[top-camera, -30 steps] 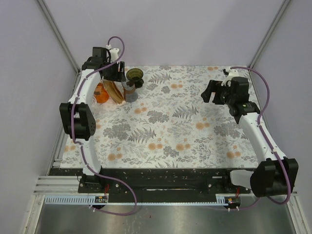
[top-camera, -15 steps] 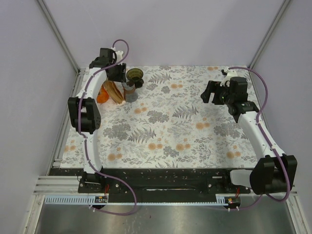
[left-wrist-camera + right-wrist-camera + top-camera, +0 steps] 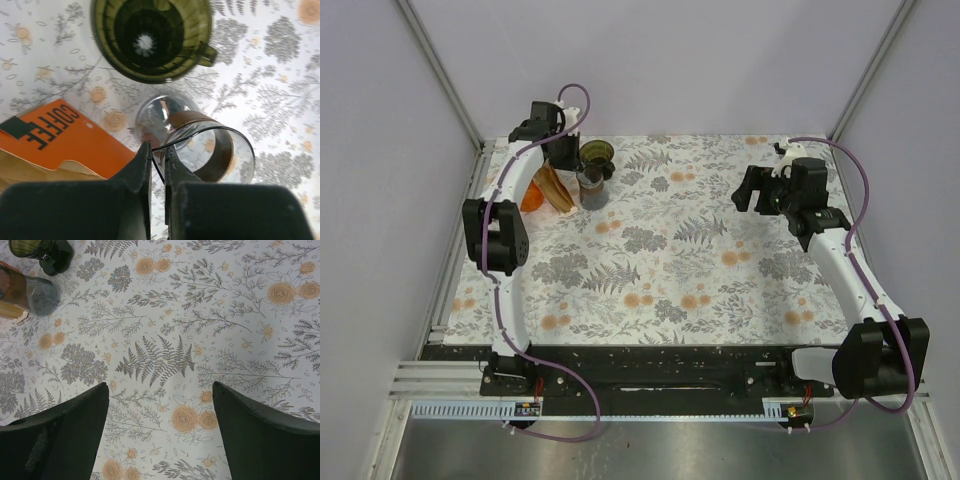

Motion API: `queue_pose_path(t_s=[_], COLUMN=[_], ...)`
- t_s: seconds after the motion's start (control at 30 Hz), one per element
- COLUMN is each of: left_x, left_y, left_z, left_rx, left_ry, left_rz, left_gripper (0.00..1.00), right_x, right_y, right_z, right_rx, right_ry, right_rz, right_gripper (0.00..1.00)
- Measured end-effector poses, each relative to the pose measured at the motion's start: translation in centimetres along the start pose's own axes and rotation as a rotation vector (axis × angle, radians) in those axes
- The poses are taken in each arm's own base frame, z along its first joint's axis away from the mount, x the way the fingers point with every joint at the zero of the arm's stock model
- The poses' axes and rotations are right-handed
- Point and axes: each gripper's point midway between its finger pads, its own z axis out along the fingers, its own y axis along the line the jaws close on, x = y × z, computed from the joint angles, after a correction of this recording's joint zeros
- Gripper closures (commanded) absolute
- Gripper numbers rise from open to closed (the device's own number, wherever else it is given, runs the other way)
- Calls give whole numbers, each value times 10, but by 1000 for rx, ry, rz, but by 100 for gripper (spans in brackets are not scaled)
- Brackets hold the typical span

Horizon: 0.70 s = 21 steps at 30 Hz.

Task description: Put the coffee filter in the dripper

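Your left claw (image 3: 156, 151) is pinched nearly shut; your right claw (image 3: 159, 388) is wide. The coffee filters (image 3: 30, 172) are thin, floppy paper, so pinch one edge gently.

Glass carafe (image 3: 220, 150) on floral tablecloth (image 3: 720, 280)

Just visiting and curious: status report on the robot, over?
Left jaws pinching rim of clear glass carafe; right jaws open, empty. Dark olive-green cone dripper empty. Carafe stands close beside dripper.
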Motion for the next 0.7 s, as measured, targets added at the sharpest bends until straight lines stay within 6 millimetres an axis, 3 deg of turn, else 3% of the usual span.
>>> queue_pose_path(t_s=[0.17, 0.3, 0.57, 0.7], left_x=[4, 12, 56, 78], left_y=[-26, -55, -165, -200], left_z=[-16, -24, -37, -49], left_rx=[114, 215, 460, 564], left_ry=[3, 22, 122, 183], left_rz=[16, 162, 621, 748], left_gripper=[100, 100, 100, 100], right_x=[0, 0, 2, 2], right_y=[0, 1, 6, 9], right_z=[0, 0, -1, -1], right_rx=[0, -7, -34, -45], right_ry=[0, 2, 12, 12], right_rz=[0, 0, 5, 3], right_gripper=[8, 8, 8, 8])
